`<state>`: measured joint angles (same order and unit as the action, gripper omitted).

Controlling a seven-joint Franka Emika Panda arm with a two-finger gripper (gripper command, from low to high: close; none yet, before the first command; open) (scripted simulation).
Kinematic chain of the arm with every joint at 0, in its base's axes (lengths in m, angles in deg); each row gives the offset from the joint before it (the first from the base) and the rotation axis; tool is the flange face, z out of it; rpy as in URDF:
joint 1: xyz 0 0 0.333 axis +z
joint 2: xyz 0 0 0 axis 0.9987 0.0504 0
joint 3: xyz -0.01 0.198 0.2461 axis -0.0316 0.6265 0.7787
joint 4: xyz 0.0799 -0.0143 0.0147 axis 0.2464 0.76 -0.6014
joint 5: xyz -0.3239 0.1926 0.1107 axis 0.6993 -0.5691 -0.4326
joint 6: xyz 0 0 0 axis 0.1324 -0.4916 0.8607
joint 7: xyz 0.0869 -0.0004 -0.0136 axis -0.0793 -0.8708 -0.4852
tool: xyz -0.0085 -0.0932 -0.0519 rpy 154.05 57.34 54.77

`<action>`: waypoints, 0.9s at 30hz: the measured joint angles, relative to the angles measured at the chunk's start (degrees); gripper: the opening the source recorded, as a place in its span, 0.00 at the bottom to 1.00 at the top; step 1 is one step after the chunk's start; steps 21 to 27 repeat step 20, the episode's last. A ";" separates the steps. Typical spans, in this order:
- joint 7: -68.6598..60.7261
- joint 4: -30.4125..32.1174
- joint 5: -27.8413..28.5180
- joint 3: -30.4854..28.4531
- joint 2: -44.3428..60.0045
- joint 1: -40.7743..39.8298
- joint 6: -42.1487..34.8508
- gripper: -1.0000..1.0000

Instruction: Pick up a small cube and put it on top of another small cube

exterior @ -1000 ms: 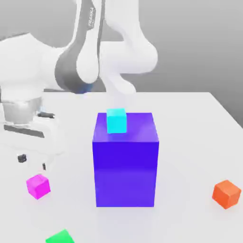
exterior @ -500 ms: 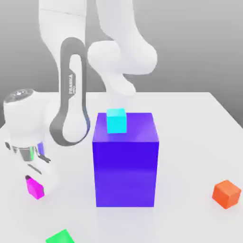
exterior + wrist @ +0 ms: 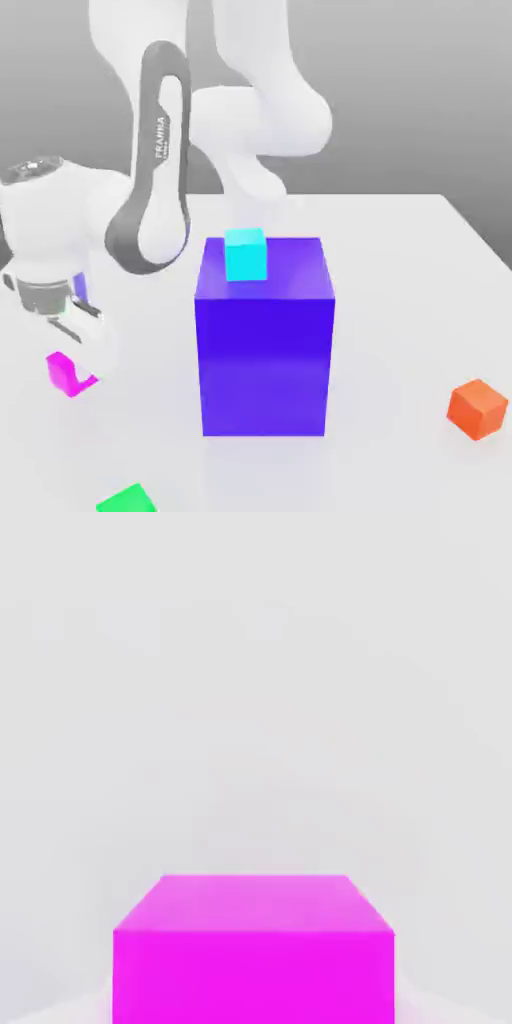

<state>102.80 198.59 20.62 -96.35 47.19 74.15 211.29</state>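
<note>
At the exterior view's left, the white arm [image 3: 150, 215] reaches down to the desk [image 3: 390, 330], and its fingers [image 3: 78, 372] are clamped on the small magenta cube [image 3: 62, 374], partly covering it. I can't tell whether the cube touches the desk. Next, nearer me, a green piece [image 3: 128, 500] shows in part. Then stands the big blue-violet block [image 3: 265, 365], a small cyan cube [image 3: 246, 255] resting on top. Well apart at the right sits a small orange cube [image 3: 477, 409].
</note>
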 joint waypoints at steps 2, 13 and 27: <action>-0.52 -2.79 1.30 1.11 0.20 1.25 -2.49 0.00; -9.31 -24.46 4.51 11.69 8.07 8.96 -16.01 0.00; -11.28 -25.95 2.48 13.67 15.15 8.25 -10.52 1.00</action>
